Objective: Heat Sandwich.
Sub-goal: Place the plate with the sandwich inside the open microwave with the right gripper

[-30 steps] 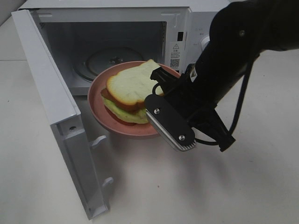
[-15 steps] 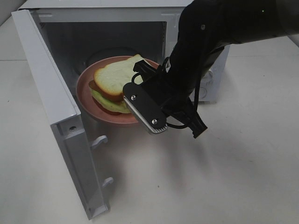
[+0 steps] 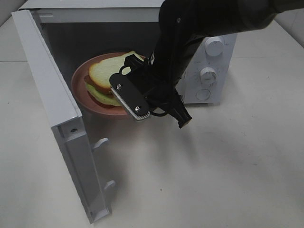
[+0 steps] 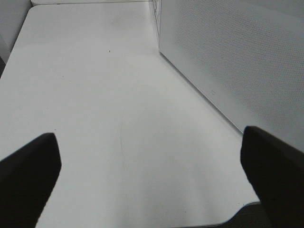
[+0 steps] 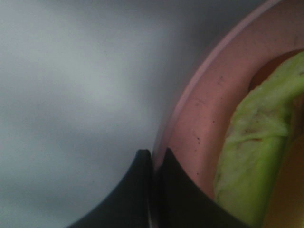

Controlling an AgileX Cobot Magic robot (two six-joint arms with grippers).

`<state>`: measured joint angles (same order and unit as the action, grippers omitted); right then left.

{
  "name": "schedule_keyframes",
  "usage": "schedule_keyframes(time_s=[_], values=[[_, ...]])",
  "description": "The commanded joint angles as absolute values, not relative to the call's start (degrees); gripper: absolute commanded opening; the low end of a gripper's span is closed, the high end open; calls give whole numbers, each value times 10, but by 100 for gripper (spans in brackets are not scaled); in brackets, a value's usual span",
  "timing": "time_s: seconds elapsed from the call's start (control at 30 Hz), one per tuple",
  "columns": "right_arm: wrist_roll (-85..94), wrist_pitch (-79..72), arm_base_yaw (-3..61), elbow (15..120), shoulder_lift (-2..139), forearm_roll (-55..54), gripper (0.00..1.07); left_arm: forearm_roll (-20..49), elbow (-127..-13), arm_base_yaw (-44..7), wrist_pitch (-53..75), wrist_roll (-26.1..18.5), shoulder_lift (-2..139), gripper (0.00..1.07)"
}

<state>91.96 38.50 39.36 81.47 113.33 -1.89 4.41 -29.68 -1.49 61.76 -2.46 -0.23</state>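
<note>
The sandwich [image 3: 105, 74], yellow bread over green filling, lies on a round pink plate [image 3: 80, 83]. The plate hangs level, partly inside the open microwave [image 3: 209, 28]. My right gripper [image 3: 132, 105] reaches in from the right and is shut on the plate's near rim. The right wrist view shows the closed fingertips [image 5: 153, 164] pinching the pink rim [image 5: 199, 118], with the green filling [image 5: 251, 152] beside them. My left gripper [image 4: 152, 175] is open over bare table, nothing between its fingers. It does not show in the exterior high view.
The microwave door [image 3: 52, 109] swings out to the left toward the table's front. Two white knobs [image 3: 214, 46] [image 3: 207, 73] sit on the panel behind my right arm. A perforated white panel [image 4: 237, 57] stands beside the left gripper.
My right arm has carried the plate with the sandwich leftward and deeper into the microwave cavity. Its grip on the rim is unchanged, and the left gripper has stayed open.
</note>
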Motion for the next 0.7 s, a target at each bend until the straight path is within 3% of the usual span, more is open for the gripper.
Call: schedule_keyframes(time_s=[0.03, 0.7], values=[[901, 399, 395, 847, 1146, -15, 0, 49, -296, -12, 614, -21, -15, 98], [810, 498, 395, 1047, 1262, 21, 0, 49, -296, -12, 614, -21, -15, 98]])
